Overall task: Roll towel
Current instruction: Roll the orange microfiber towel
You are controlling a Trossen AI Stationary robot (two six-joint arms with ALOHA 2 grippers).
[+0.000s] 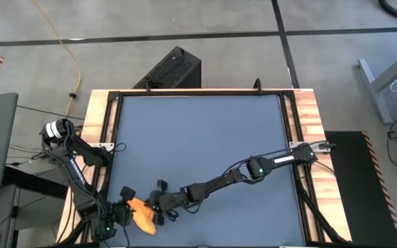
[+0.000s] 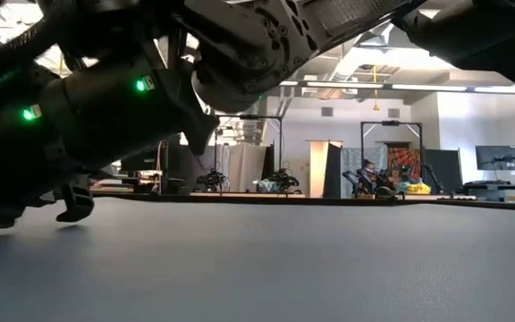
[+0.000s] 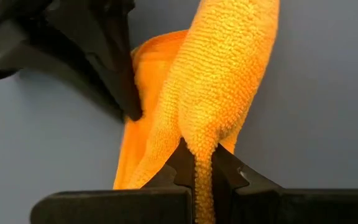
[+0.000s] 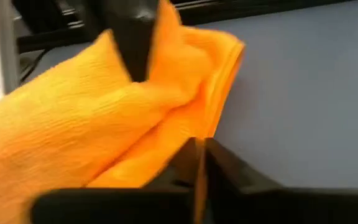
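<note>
- Nearest us, at the table's [image 1: 198, 138] front edge toward its left corner, the towel [image 1: 143, 217] lies bunched between both grippers.
- Our left gripper [image 3: 196, 177] is clamped tight on a hanging fold of the cloth, which rises past its fingers.
- Our right gripper [image 4: 199, 155] reaches across from the far right and pinches a thin layered edge, jaws nearly together.
- We judge the towel light, soft and floppy, its nubby pile easy to hold; we would grip edges or corners, since loose folds will sag and unroll.
</note>
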